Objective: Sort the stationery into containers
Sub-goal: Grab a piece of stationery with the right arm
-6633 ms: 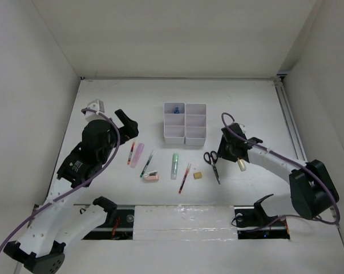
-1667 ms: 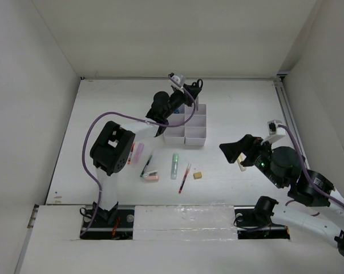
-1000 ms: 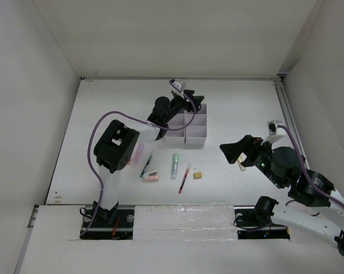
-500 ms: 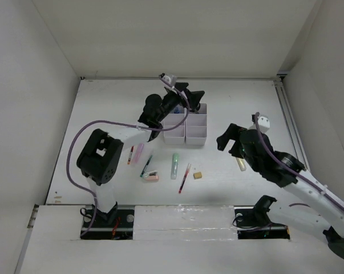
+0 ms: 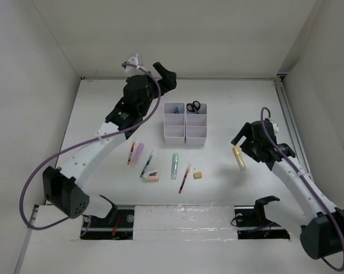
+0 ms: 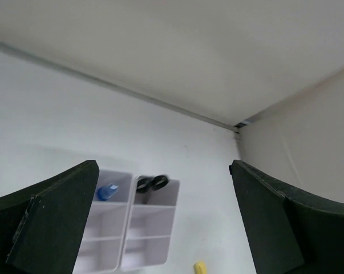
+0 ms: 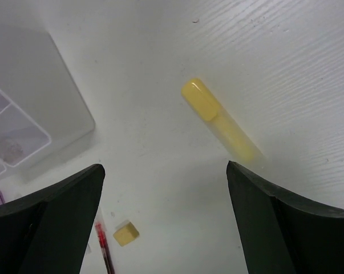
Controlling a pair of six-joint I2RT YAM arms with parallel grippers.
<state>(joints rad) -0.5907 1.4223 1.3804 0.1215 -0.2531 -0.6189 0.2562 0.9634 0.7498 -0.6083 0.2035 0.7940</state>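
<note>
The white organiser [image 5: 185, 123] stands at the table's middle back. Black-handled scissors [image 5: 193, 106] stand in its back right compartment, and a blue-capped tube [image 5: 175, 108] in the back left one. My left gripper [image 5: 165, 73] is open and empty, raised behind and left of the organiser [image 6: 132, 228]; its view shows the scissors [image 6: 152, 182]. My right gripper [image 5: 244, 136] is open just above the yellow tube [image 5: 239, 157], which lies on the table [image 7: 220, 120]. Nothing is between the right fingers.
In front of the organiser lie a red pen [image 5: 130, 153], pink marker [image 5: 137, 153], dark pen [image 5: 147, 162], pink stapler [image 5: 150, 177], green marker [image 5: 174, 165], another red pen [image 5: 185, 178] and a tan eraser [image 5: 198, 175]. White walls enclose the table.
My left gripper opened, left the scissors in the back right compartment and pulled up and back to the left. My right arm swung out over the yellow tube.
</note>
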